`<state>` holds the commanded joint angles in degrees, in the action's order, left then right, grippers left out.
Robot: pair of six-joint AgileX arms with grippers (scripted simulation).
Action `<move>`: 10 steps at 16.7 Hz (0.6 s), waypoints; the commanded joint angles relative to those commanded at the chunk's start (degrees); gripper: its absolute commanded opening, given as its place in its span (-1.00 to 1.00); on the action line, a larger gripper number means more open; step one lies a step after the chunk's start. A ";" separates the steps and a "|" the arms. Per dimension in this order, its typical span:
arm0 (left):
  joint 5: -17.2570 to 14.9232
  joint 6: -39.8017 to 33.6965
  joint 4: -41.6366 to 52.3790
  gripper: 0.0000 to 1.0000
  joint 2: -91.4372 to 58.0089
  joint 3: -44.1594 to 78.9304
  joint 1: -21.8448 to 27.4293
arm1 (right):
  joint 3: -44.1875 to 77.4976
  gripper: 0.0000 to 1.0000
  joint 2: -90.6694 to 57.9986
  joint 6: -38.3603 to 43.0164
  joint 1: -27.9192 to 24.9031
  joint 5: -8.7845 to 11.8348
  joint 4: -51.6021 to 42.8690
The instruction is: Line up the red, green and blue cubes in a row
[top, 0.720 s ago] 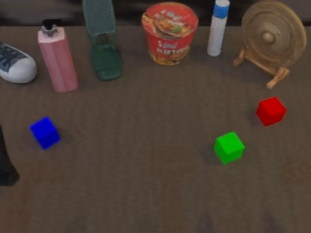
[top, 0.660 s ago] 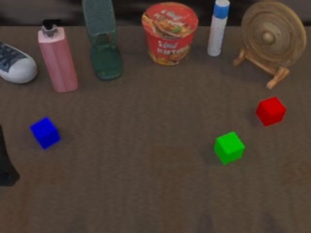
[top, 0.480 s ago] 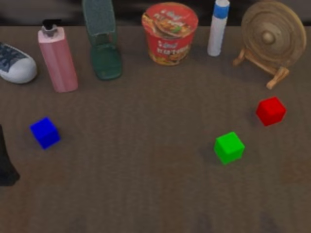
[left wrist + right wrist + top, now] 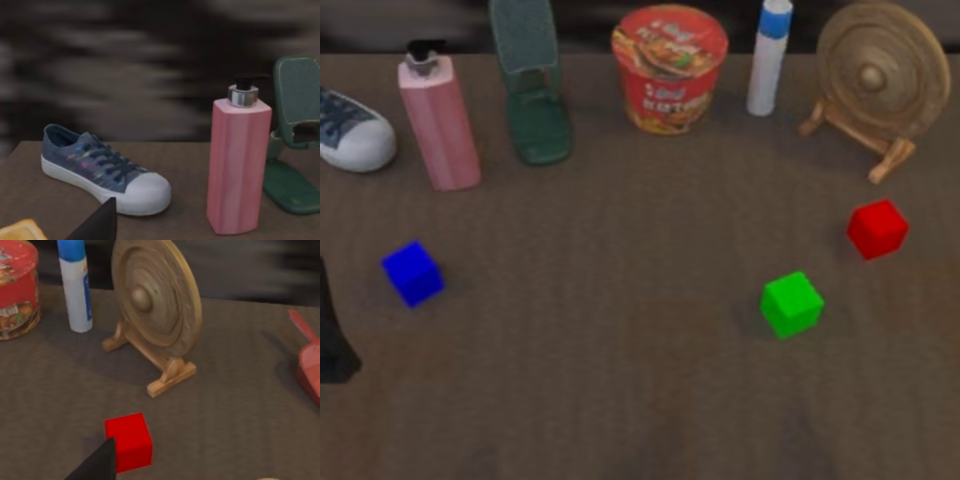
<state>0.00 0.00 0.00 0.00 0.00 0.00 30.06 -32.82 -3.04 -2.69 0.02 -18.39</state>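
Three cubes lie apart on the brown table. The blue cube (image 4: 412,273) is at the left, the green cube (image 4: 791,303) right of centre, and the red cube (image 4: 877,228) farther right and a little farther back. A dark part of my left arm (image 4: 332,345) shows at the left edge, a short way from the blue cube. Its wrist view shows one dark finger (image 4: 102,225) with nothing held. My right arm is outside the top view. In the right wrist view one dark finger (image 4: 102,462) hangs just beside the red cube (image 4: 128,440), apart from it.
Along the back stand a sneaker (image 4: 350,130), a pink pump bottle (image 4: 440,125), a dark green phone stand, a red noodle cup (image 4: 669,68), a white and blue tube (image 4: 769,58) and a wooden gong on a stand (image 4: 880,75). A red scoop (image 4: 307,365) lies off to one side.
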 joint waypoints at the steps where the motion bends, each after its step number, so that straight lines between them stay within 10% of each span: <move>1: 0.00 0.00 0.00 1.00 0.00 0.00 0.00 | 5.14 1.00 -6.53 -0.51 -0.40 -0.04 -3.11; 10: 0.00 0.00 0.00 1.00 0.00 0.00 0.00 | 49.94 1.00 -65.14 -5.29 -4.32 -0.19 -32.38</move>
<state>0.00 0.00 0.00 0.00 0.00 0.00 80.00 -97.96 -8.33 -7.01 -0.17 -50.77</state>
